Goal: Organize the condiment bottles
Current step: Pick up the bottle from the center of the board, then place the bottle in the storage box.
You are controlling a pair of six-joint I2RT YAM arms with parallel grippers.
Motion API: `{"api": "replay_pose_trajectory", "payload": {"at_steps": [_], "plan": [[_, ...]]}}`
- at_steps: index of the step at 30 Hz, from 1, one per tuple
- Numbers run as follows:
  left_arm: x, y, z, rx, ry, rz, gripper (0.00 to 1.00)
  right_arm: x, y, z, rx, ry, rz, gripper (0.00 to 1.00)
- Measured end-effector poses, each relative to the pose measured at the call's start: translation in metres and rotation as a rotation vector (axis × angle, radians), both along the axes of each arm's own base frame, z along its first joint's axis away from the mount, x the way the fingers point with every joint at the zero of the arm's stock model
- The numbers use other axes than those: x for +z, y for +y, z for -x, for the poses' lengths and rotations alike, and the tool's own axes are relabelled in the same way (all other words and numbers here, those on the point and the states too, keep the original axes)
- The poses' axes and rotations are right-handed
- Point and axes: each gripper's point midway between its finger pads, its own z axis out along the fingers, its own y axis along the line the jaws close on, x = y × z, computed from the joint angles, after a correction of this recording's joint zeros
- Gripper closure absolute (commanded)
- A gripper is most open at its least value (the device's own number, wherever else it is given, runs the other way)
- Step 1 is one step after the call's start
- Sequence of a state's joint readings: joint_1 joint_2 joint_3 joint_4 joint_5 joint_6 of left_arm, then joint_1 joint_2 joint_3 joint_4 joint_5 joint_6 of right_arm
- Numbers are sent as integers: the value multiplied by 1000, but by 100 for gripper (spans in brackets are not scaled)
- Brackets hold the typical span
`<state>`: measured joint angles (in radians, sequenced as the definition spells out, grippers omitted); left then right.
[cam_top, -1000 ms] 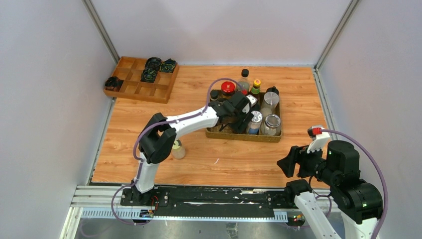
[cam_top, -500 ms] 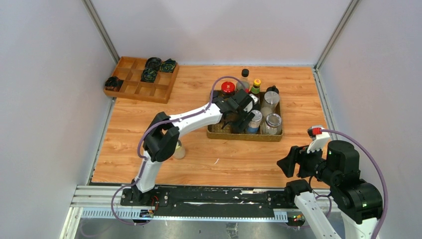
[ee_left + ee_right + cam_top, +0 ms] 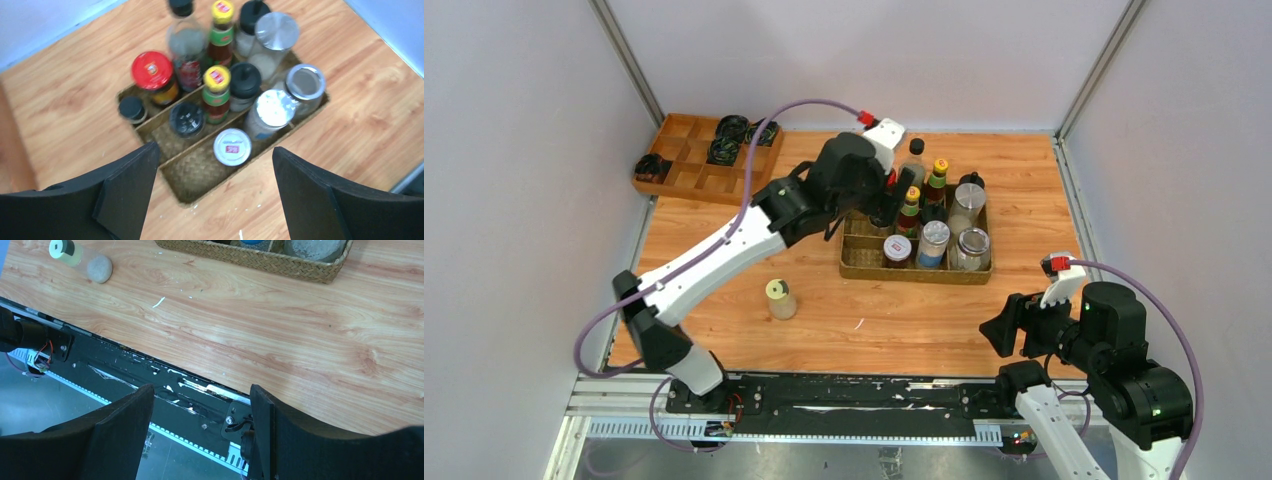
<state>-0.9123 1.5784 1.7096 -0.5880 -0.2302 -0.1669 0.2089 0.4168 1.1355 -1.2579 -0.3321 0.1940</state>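
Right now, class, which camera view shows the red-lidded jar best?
The left wrist view: the red-lidded jar sits unobstructed in the woven tray, lid label showing. The top external view mostly hides it behind the left arm; the right wrist view misses it.

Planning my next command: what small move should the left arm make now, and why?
Probably swing the left end effector down toward the small clear bottle with the pale yellow cap: it stands alone on the wooden table, outside the woven divided tray, while that end effector hangs open and empty above the tray.
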Motion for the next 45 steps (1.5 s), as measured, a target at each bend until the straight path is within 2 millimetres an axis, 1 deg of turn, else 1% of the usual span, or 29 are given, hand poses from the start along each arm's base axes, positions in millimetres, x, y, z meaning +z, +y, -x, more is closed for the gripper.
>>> {"api": "replay_pose_trajectory", "payload": {"at_steps": [1,2,3,6,9,10,12,14,18,20,22,27,29,30,31,32,33,34,36,38,40,42,45], "plan": [[-8,13,4,35,8,-8,4,0,0,0,0,0,0,25],[-22,27,9,73,27,-25,1,0,0,0,1,0,-1,25],[-35,40,12,107,48,-42,0,0,0,0,2,0,-1,25],[-91,84,29,237,151,-92,0,0,2,1,10,2,-7,25],[-145,126,52,339,255,-152,0,1,3,2,18,3,-13,25],[-158,136,60,362,281,-165,0,1,4,2,22,3,-15,25],[-176,152,71,403,323,-169,0,1,5,3,28,4,-20,25],[-185,168,78,453,346,-144,0,2,6,4,34,3,-25,25],[-194,203,81,575,360,-65,0,4,8,8,45,-11,-37,25],[-200,217,83,627,367,-46,1,5,9,10,51,-20,-44,25],[-208,223,85,651,383,-48,7,6,9,12,53,-23,-48,25],[-239,221,100,633,465,-46,15,9,9,14,54,-30,-54,25],[-253,219,107,621,501,-50,24,9,10,14,55,-29,-59,25],[-257,219,110,617,516,-54,31,10,10,15,55,-28,-63,25],[-261,218,112,612,529,-58,45,10,11,15,56,-29,-65,25],[-263,217,113,608,536,-58,58,10,11,15,55,-28,-68,25],[-264,215,112,599,538,-59,65,10,11,16,55,-32,-70,25],[-261,213,110,590,533,-55,67,10,11,16,55,-32,-71,25],[-255,208,106,568,525,-50,67,10,11,17,55,-33,-74,25],[-243,200,97,544,513,-57,67,10,12,17,57,-31,-77,25],[-224,191,83,524,481,-57,67,9,12,17,57,-26,-78,25],[-198,183,67,505,432,-50,66,8,12,17,57,-23,-78,25],[-148,167,42,461,352,-28,66,7,12,17,57,-20,-77,25]]}}
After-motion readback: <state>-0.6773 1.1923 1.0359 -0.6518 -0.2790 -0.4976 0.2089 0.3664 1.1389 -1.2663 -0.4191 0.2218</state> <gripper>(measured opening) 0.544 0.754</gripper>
